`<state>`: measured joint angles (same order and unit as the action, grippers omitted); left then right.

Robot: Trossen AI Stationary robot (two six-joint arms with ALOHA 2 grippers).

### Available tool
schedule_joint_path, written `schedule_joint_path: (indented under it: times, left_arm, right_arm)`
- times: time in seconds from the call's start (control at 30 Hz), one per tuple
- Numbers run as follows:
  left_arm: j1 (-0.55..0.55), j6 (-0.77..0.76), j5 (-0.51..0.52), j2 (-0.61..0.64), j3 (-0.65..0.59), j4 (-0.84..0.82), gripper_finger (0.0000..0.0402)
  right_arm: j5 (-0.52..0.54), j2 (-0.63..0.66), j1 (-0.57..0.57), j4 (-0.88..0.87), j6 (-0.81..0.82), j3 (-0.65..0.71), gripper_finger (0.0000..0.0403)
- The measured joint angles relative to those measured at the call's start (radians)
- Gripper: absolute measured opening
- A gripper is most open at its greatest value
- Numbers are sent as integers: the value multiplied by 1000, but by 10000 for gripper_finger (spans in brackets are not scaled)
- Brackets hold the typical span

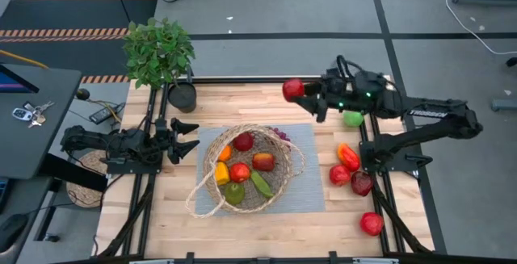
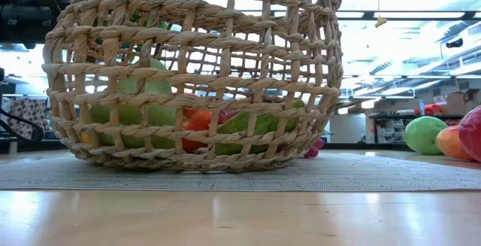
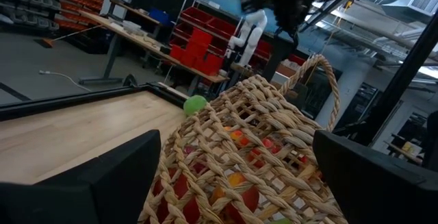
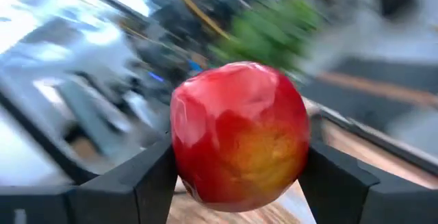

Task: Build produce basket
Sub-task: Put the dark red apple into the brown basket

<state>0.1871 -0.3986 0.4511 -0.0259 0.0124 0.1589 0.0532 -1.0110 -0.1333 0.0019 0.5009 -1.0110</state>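
Observation:
The wicker basket (image 1: 246,171) stands on a grey mat (image 1: 311,195) at mid-table. It holds several produce pieces: red apples, an orange, a yellow pepper and green ones. My right gripper (image 1: 295,89) is shut on a red apple (image 4: 239,131), high over the table's far side, beyond the basket. My left gripper (image 1: 191,135) is open and empty, just left of the basket (image 3: 260,148). A green apple (image 1: 353,119), a red-yellow pepper (image 1: 348,156) and three red apples (image 1: 362,183) lie on the table at the right. My right gripper pinches the red apple by its two opposite sides (image 4: 179,148) between its two fingers (image 4: 147,183). The fingers reach in from the table's right side. The apple is lifted clear of the table.
A leafy plant (image 1: 159,50) and a black pot (image 1: 182,96) stand at the far left corner. The basket's thin handle (image 1: 202,203) loops out toward the near left. Bare wood lies along the table's near edge (image 1: 266,236).

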Motion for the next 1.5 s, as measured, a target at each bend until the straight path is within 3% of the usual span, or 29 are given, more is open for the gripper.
schedule_joint_path:
  times: [0.3,0.47,0.97,1.27,1.5]
  left_arm:
    - [0,0,0,0,0,0,389]
    - [0,0,0,0,0,0,389]
    - [0,0,0,0,0,0,389]
    - [0,0,0,0,0,0,389]
    - [0,0,0,0,0,0,389]
  right_arm:
    - [125,-167,234,524,-167,-2,271]
    - [133,-275,290,537,-224,-102,271]
    - [137,-654,355,-286,-415,-716,271]
    - [108,-808,379,-537,-559,-812,271]
    - [83,-857,382,-670,-632,-825,271]
